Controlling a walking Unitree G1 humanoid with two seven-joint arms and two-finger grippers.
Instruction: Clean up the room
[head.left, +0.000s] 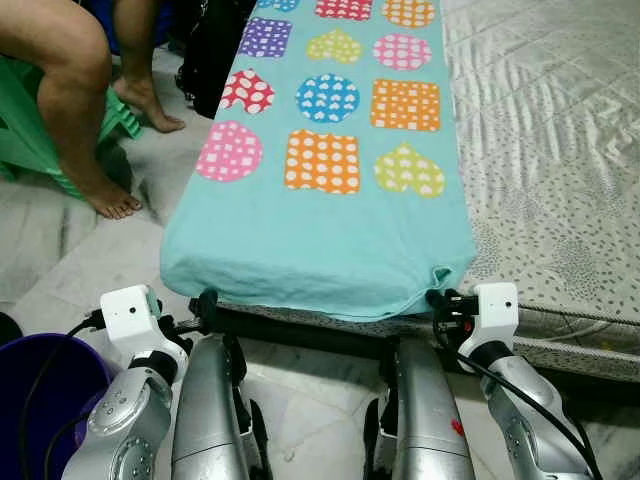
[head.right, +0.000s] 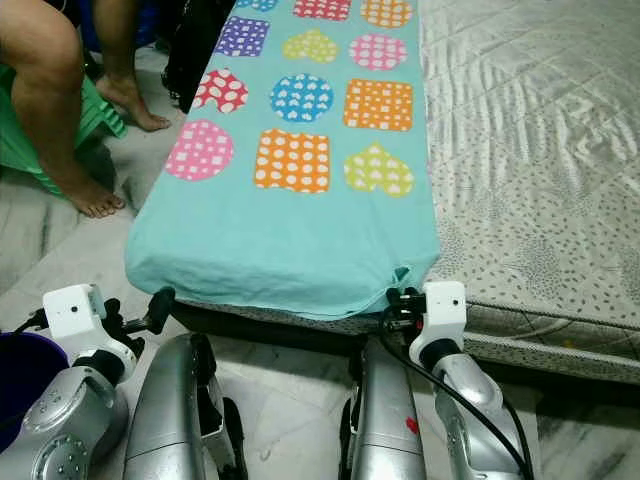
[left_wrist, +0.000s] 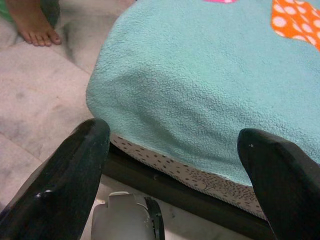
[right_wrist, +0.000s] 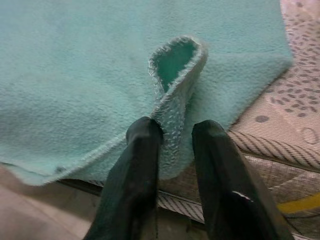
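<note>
Left eye view has a person's legs and a green chair far off to the left, with a purple bin low beside the left arm. Left gripper stands wide open, both fingers apart, at the near left corner of the blanket (teal fleece with bright patches), the corner just ahead of the jaws and not between them. Blanket lies along the mattress, its near edge hanging over the bed frame. Right gripper is pinched on a folded-up flap of the blanket's near right corner, held between its jaws.
</note>
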